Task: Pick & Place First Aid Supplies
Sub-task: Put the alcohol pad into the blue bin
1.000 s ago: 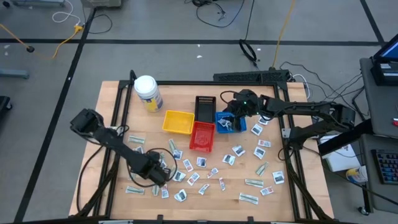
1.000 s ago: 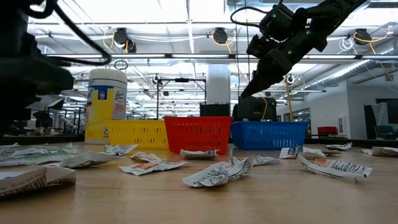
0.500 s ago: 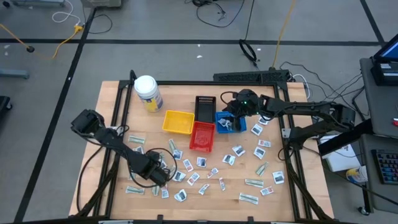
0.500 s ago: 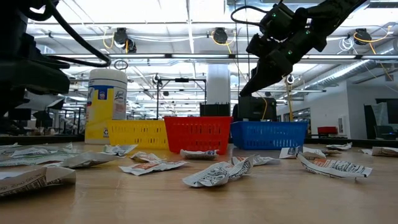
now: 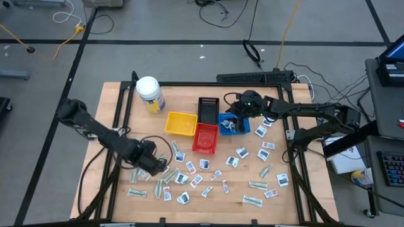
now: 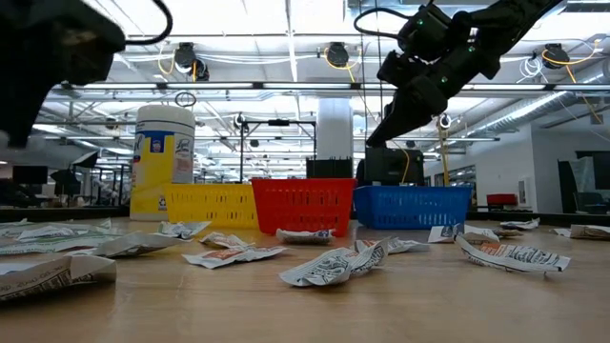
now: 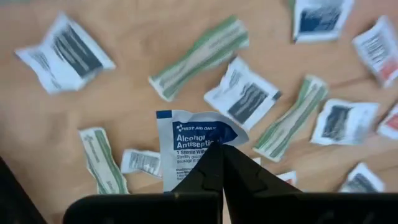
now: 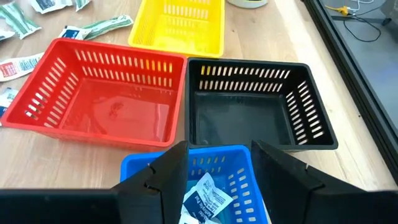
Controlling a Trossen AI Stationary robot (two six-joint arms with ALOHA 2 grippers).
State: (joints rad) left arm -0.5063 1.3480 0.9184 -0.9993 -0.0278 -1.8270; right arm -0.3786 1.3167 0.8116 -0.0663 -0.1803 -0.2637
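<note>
**Blue-printed packet pinched in the left hand**

Wooden bench (image 5: pixel 113 101) carries a scatter of small packets (image 5: pixel 208 180) across its near half, with a white jar (image 5: pixel 149 93) at the far left corner. The left hand (image 5: pixel 159 165) sits low over the left part of the scatter, its fingers (image 7: pixel 214 171) pressed together on a white packet with a blue band (image 7: pixel 189 146), clear of the wood in the wrist view. Around it lie green-grey wrappers (image 7: pixel 199 56) and white squares with dark print (image 7: pixel 242 96).

Toward the middle stand four trays side by side: yellow (image 5: pixel 181 123), red (image 5: pixel 205 137), black (image 5: pixel 207 109) and blue (image 5: pixel 234 123). In the low view the yellow, red and blue ones line up behind crumpled packets.

The right hand (image 5: pixel 238 112) hangs above the blue tray, fingers (image 8: pixel 171 168) apart with nothing between them. Some white packets lie inside that tray, directly beneath. More packets lie on the bench to the right of the trays.
</note>
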